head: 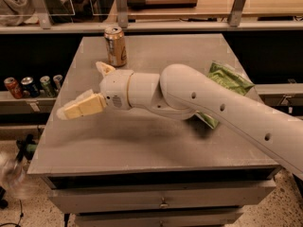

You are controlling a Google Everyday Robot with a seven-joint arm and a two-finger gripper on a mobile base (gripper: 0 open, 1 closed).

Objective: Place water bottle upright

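My gripper [80, 89] is open and empty over the left part of the grey table [142, 141]. One finger [83, 107] points left toward the table's edge and the other finger [104, 69] points back. The water bottle [14, 176] shows only as a clear blur below and to the left of the table's front left corner, off the tabletop and near the floor. I cannot tell how it is oriented. My arm reaches in from the right across the table.
A gold soda can [115, 46] stands upright at the back of the table. A green bag [229, 82] lies at the right, partly under my arm. Several cans [33, 86] stand on a low shelf at left.
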